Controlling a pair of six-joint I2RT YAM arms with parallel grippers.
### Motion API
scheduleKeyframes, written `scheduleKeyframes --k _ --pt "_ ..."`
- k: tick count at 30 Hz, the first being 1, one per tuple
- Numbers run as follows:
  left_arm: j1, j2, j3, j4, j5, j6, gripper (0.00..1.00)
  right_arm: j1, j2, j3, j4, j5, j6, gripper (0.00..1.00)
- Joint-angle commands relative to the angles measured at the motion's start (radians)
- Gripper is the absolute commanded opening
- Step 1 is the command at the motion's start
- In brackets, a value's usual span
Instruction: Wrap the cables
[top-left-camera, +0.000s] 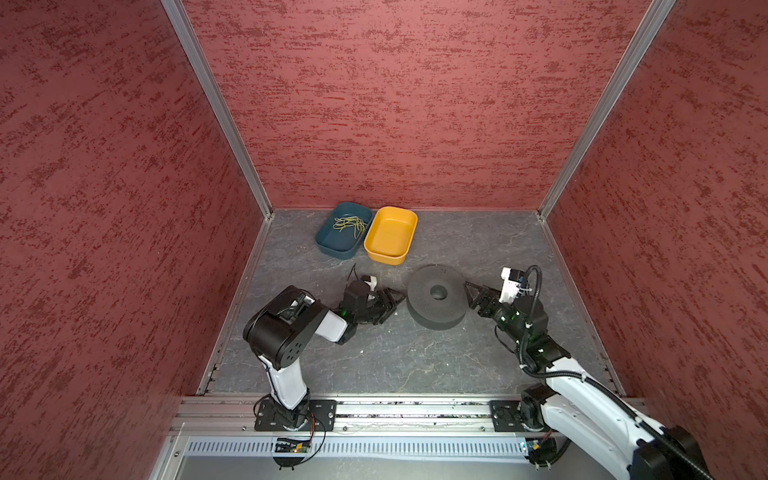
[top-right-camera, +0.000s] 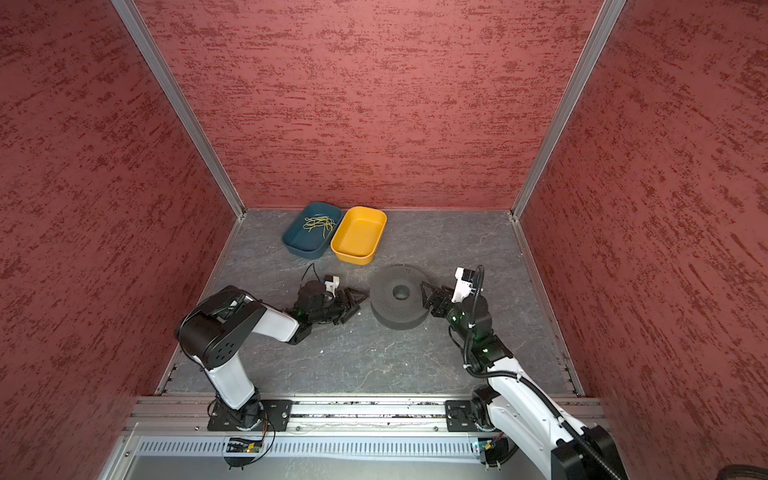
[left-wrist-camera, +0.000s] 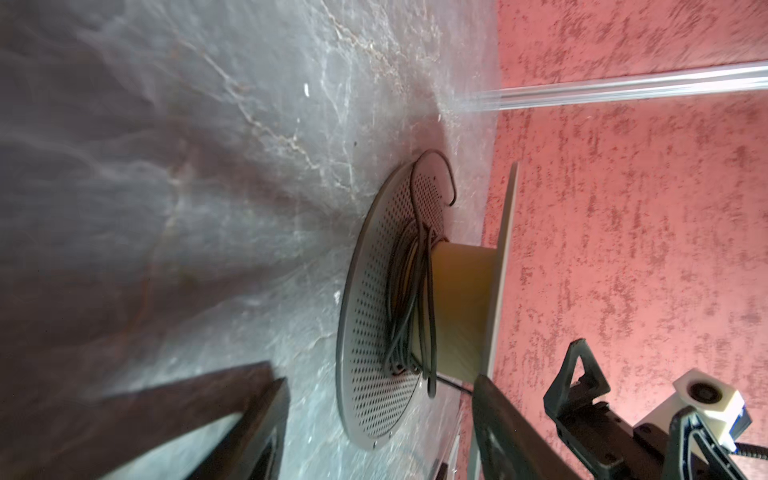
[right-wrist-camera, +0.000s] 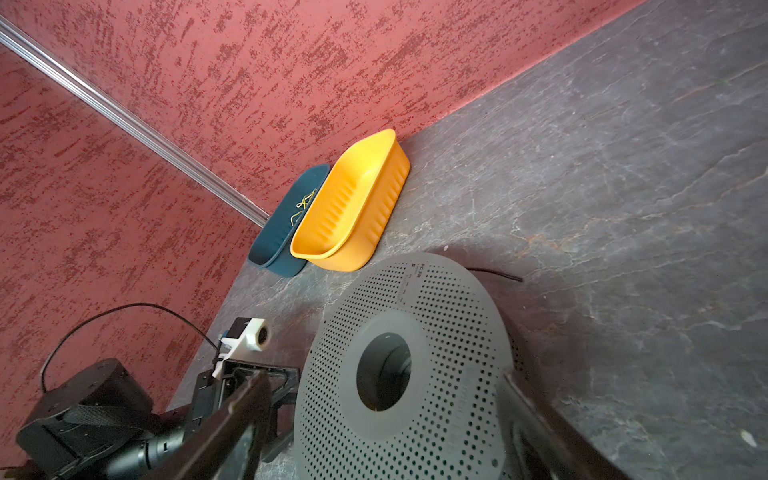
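Observation:
A grey perforated spool (top-left-camera: 422, 286) (top-right-camera: 384, 286) lies flat mid-table. In the left wrist view the thin black cable (left-wrist-camera: 409, 291) sits in loose turns round its tan core, one end curling off the flange and a strand trailing towards one of my fingers (left-wrist-camera: 498, 419). A cable end (right-wrist-camera: 498, 274) sticks out beyond the spool. My left gripper (top-left-camera: 392, 301) (left-wrist-camera: 374, 436) stands open just left of the spool, holding nothing. My right gripper (top-left-camera: 473, 296) (right-wrist-camera: 386, 449) is open at the spool's right rim, its fingers above the top flange (right-wrist-camera: 436, 316).
A blue bin (top-left-camera: 328, 245) holding yellow-green strands (top-left-camera: 351, 224) and an empty yellow bin (top-left-camera: 384, 257) stand side by side at the back wall. Red walls close in three sides. A thin black wire (right-wrist-camera: 124, 309) loops off my left wrist.

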Motion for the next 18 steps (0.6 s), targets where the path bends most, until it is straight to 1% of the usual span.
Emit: scheduleKeyframes --k 1,5,8,11,12,13,15,17,18 --pt "0.024 -0.027 0.0 -0.149 0.017 0.068 0.71 -0.004 0.019 0.036 0.032 0.026 -0.031 0.86" --pt "0.055 -0.049 0.015 -0.246 0.061 0.107 0.71 -0.003 0.049 0.069 -0.005 0.052 -0.064 0.87" --pt "0.077 -0.114 0.028 -0.393 0.056 0.166 0.71 -0.003 0.091 0.119 -0.06 0.105 -0.127 0.9" --pt "0.086 -0.22 0.118 -0.673 -0.001 0.295 0.74 -0.006 0.157 0.179 -0.113 0.194 -0.194 0.98" --pt "0.087 -0.255 0.17 -0.79 -0.046 0.344 0.76 -0.009 0.182 0.196 -0.117 0.224 -0.215 0.98" --pt "0.092 -0.277 0.21 -0.867 -0.089 0.389 0.77 -0.012 0.204 0.21 -0.12 0.245 -0.234 0.98" --pt "0.12 -0.331 0.289 -1.025 -0.145 0.474 0.87 -0.02 0.249 0.237 -0.11 0.294 -0.285 0.98" --pt "0.155 -0.371 0.365 -1.13 -0.198 0.55 1.0 -0.028 0.285 0.248 -0.081 0.345 -0.335 0.98" --pt "0.171 -0.388 0.4 -1.177 -0.252 0.603 0.99 -0.034 0.3 0.248 -0.054 0.369 -0.364 0.98"
